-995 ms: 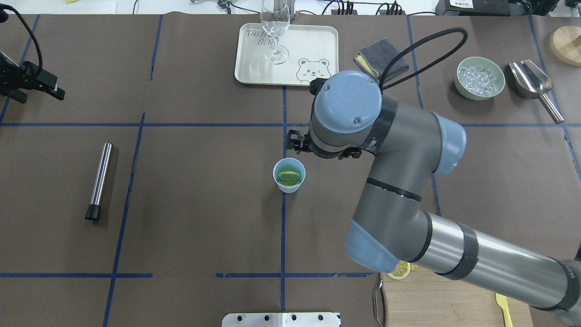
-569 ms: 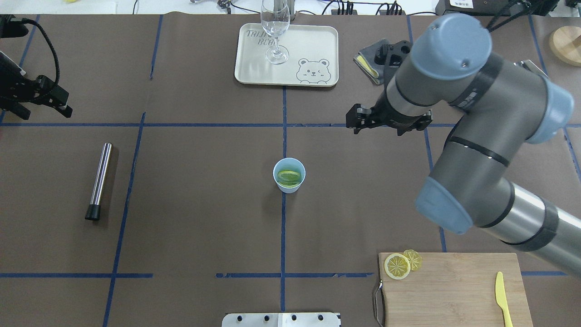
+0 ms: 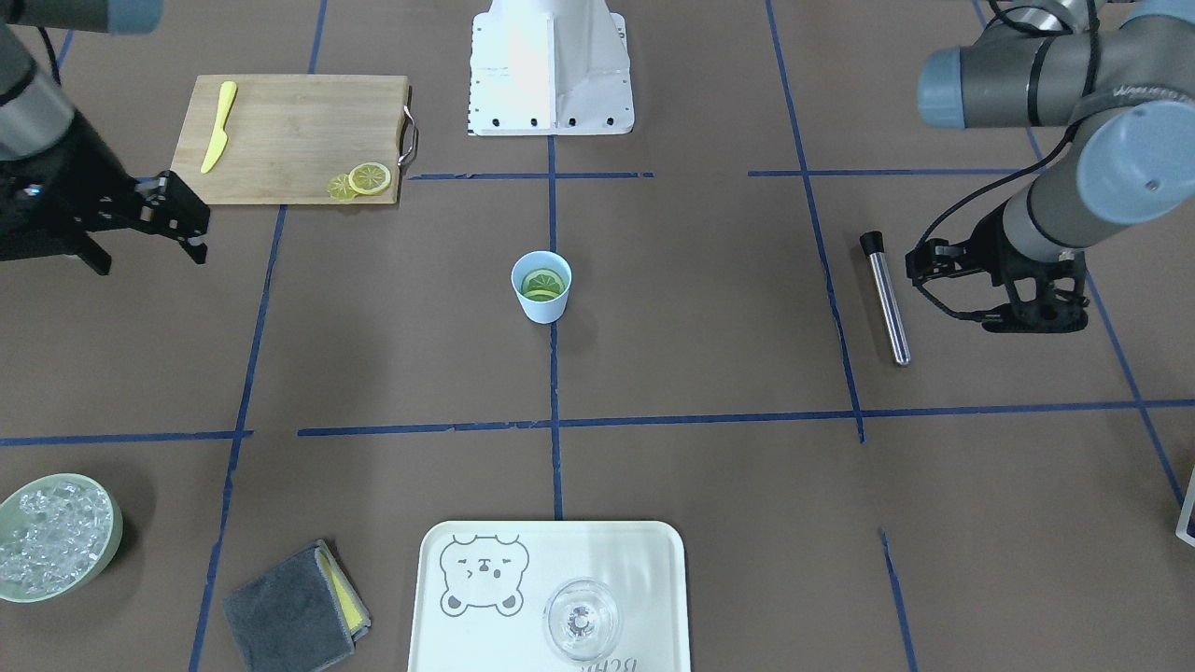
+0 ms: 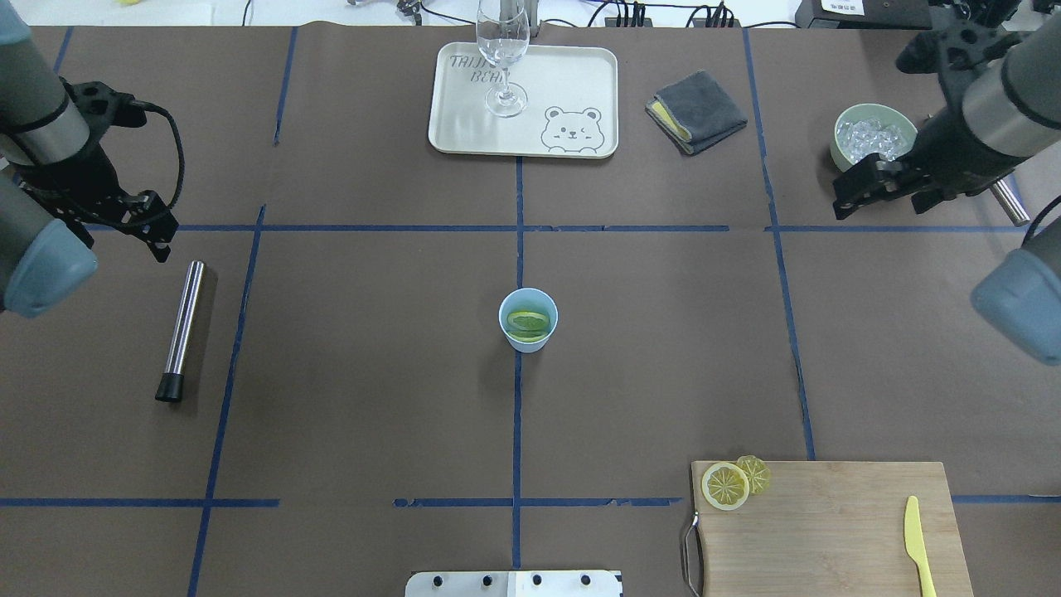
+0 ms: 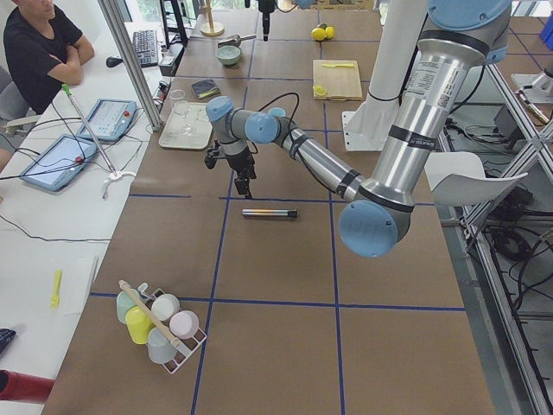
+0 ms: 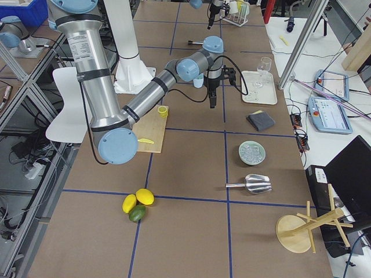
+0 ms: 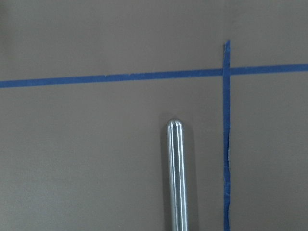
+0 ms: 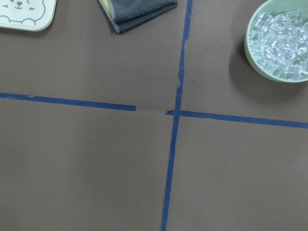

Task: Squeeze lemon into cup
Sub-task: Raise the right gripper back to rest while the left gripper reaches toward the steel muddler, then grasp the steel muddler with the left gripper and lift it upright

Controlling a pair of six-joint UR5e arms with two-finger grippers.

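Note:
The light-blue cup [image 4: 528,334] stands at the middle of the table and also shows in the front view [image 3: 541,306]. Lime slices [image 4: 529,321] lie inside it. Two lemon slices [image 4: 726,485] lie at the left end of the wooden cutting board [image 4: 829,522]. My right gripper [image 4: 841,206] is open and empty, far right of the cup, next to the bowl of ice; the front view shows it too [image 3: 198,235]. My left gripper [image 4: 160,236] looks open and empty, points down and hangs just beyond the far end of a metal rod [image 4: 182,327].
A cream tray [image 4: 572,83] with a clear stemmed glass [image 4: 503,58] stands at the back. A grey cloth [image 4: 696,110] lies to its right. The pale-green ice bowl [image 3: 116,537] stands far right. A yellow knife [image 4: 916,539] lies on the board.
My right arm has swung from beside the cup out to the far right by the ice bowl. My left arm has moved in toward the metal rod's far end.

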